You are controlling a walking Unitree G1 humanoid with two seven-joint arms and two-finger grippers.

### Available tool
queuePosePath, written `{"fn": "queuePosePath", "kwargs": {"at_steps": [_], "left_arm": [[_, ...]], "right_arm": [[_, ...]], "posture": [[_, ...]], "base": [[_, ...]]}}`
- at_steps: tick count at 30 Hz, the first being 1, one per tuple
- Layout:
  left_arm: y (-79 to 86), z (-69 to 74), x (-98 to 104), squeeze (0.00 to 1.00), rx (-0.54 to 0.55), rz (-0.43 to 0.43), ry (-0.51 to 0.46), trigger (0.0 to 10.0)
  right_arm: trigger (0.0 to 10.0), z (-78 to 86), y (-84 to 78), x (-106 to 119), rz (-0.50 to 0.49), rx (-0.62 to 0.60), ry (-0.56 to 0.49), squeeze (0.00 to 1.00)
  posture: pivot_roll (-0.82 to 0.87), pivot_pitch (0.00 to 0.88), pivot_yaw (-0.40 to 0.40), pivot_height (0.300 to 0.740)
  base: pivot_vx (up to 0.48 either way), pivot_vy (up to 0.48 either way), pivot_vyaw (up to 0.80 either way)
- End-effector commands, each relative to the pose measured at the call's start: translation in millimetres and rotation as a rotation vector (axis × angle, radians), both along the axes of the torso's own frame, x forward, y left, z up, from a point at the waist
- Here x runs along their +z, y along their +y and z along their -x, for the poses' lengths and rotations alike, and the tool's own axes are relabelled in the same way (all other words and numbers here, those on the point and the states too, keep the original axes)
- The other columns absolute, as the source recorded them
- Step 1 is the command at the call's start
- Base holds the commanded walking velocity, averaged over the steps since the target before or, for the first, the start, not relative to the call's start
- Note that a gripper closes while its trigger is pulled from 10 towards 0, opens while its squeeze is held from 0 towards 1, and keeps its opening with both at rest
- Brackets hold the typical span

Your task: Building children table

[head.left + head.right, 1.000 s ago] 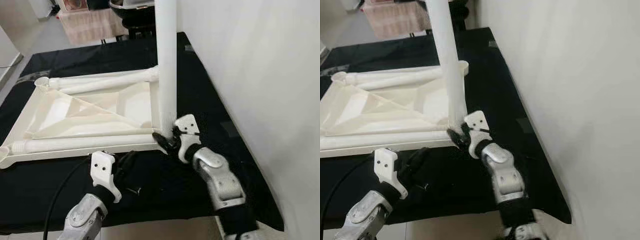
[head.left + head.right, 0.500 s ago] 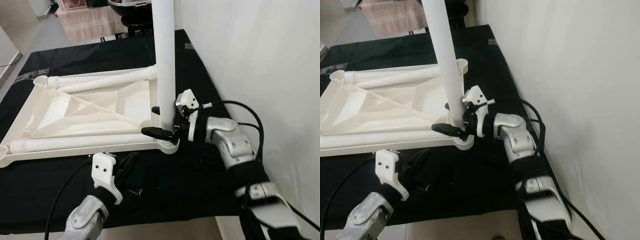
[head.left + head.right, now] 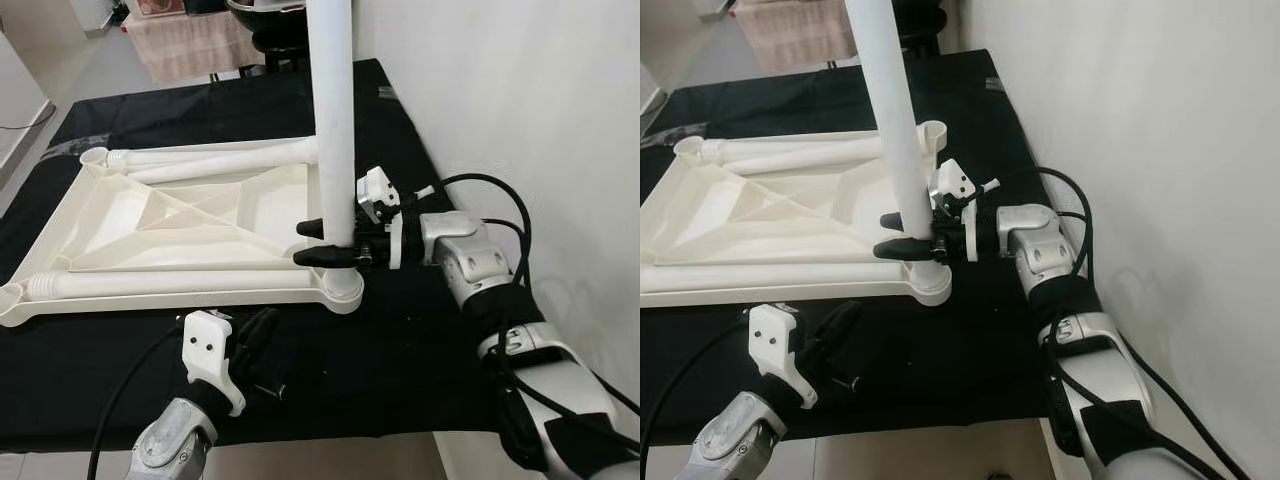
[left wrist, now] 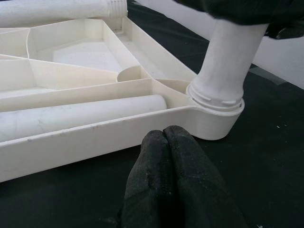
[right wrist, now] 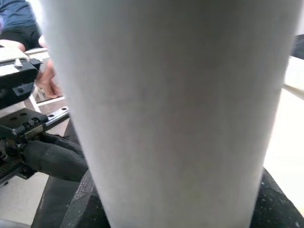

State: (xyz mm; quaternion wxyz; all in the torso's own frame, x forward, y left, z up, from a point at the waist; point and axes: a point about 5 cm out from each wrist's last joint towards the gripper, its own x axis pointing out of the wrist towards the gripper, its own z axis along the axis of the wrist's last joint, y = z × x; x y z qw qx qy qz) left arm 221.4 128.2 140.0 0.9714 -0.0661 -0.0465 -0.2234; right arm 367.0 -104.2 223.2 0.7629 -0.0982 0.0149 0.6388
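Table top [image 3: 180,215]: cream plastic, smooth, faint sheen, moulded ribs underneath. Upright leg [image 3: 333,120]: same cream plastic, matt, ribbed thread rings at its base. Cloth [image 3: 400,340] under it: black fabric, matt, flecked with pale lint. Left gripper [image 4: 164,137]: fingers coated in black, grainy, rubbery material; its wrist block [image 3: 210,355] white plastic, arm shell brushed silver metal. Right gripper [image 3: 325,243]: black matt fingers, silver metallic arm casing, glossy black cables. Wall [image 3: 520,110]: white, matt, slightly uneven
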Motion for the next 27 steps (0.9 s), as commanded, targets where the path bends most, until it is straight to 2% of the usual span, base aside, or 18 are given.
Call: {"fn": "queuePosePath", "kwargs": {"at_steps": [1,2,3,5,6,7,9,10,11,15,16,17,18,19,20,21,25,27], "left_arm": [[0.8,3.9,-1.6,0.00,0.009,-0.018,0.005,10.0],[0.8,4.1,-1.7,0.00,0.010,-0.018,0.005,10.0],[0.8,4.1,-1.7,0.00,0.010,-0.018,0.005,10.0],[2.5,4.7,-1.5,0.00,0.012,-0.020,0.004,10.0],[3.3,4.9,-1.4,0.00,0.013,-0.022,0.004,10.0],[3.3,4.9,-1.4,0.00,0.013,-0.022,0.004,10.0],[6.2,3.9,-0.5,0.00,0.013,-0.028,0.003,10.0],[6.2,3.9,-0.5,0.00,0.013,-0.028,0.003,10.0],[7.3,3.2,-0.8,0.00,0.012,-0.032,0.003,10.0],[8.2,1.9,-1.5,0.00,0.009,-0.035,0.005,10.0],[7.7,-0.2,-2.2,0.00,0.002,-0.037,0.007,10.0],[6.9,-2.4,-2.6,0.00,-0.006,-0.040,0.007,10.0],[6.9,-2.4,-2.6,0.00,-0.006,-0.040,0.007,10.0],[6.7,-3.7,-2.6,0.00,-0.005,-0.042,0.005,10.0],[6.7,-3.7,-2.6,0.00,-0.005,-0.042,0.005,10.0],[6.9,-4.6,-2.4,0.00,0.005,-0.041,0.002,10.0],[7.3,-5.2,-1.7,0.00,0.021,-0.037,-0.004,10.0],[6.2,-5.4,-1.3,0.00,0.021,-0.035,-0.005,10.0]], "right_arm": [[0.0,-2.1,-6.6,-29.6,0.064,-0.137,0.070,0.00],[0.0,-3.6,-10.0,-35.6,0.080,-0.213,0.056,0.00],[0.0,-3.6,-10.0,-35.6,0.080,-0.213,0.056,0.00],[0.0,1.2,-12.1,-63.4,0.093,-0.496,0.089,0.00],[0.0,10.3,-11.5,-80.5,0.101,-0.745,0.097,0.00],[0.0,10.3,-11.5,-80.5,0.101,-0.745,0.097,0.00],[0.0,59.4,10.6,-102.0,0.079,-0.931,0.180,0.00],[0.0,59.4,10.6,-102.0,0.079,-0.931,0.180,0.00],[0.0,71.9,18.9,-98.1,0.083,-0.938,0.139,0.00],[0.0,72.8,26.6,-90.4,0.078,-0.904,0.098,0.00],[0.0,66.8,29.2,-87.1,0.086,-0.883,0.072,0.00],[5.6,59.8,32.3,-87.8,0.099,-0.863,0.069,0.00],[5.6,59.8,32.3,-87.8,0.099,-0.863,0.069,0.00],[10.0,55.0,36.5,-88.1,0.088,-0.838,0.088,0.00],[10.0,55.0,36.5,-88.1,0.088,-0.838,0.088,0.00],[10.0,51.6,41.0,-86.3,0.059,-0.790,0.105,1.00],[10.0,50.2,50.6,-74.1,-0.020,-0.669,0.119,1.00],[10.0,47.9,50.8,-54.9,-0.092,-0.562,0.088,1.00]], "posture": [[0.04,0.198,0.035,0.740],[0.04,0.199,0.034,0.740],[0.04,0.199,0.034,0.740],[0.04,0.200,0.026,0.740],[0.04,0.200,0.026,0.740],[0.04,0.200,0.026,0.740],[0.03,0.215,0.046,0.740],[0.03,0.215,0.046,0.740],[0.02,0.205,0.057,0.740],[0.00,0.195,0.066,0.740],[0.01,0.185,0.070,0.740],[0.02,0.180,0.061,0.740],[0.02,0.180,0.061,0.740],[0.02,0.179,0.059,0.740],[0.02,0.179,0.059,0.740],[0.02,0.177,0.055,0.740],[0.02,0.177,0.052,0.740],[0.03,0.176,0.047,0.740]], "base": [[0.000,0.000,0.00],[0.000,0.000,0.00],[0.000,0.000,0.00],[0.000,0.000,0.00],[0.000,0.000,0.00],[0.000,0.000,0.00],[0.000,0.000,0.00],[0.000,0.000,0.00],[0.000,0.000,0.00],[0.000,0.000,0.00],[0.000,0.000,0.00],[0.000,0.000,0.00],[0.000,0.000,0.00],[0.000,0.000,0.00],[0.000,0.000,0.00],[0.000,0.000,0.00],[0.000,0.000,0.00],[0.000,0.000,0.00]]}}
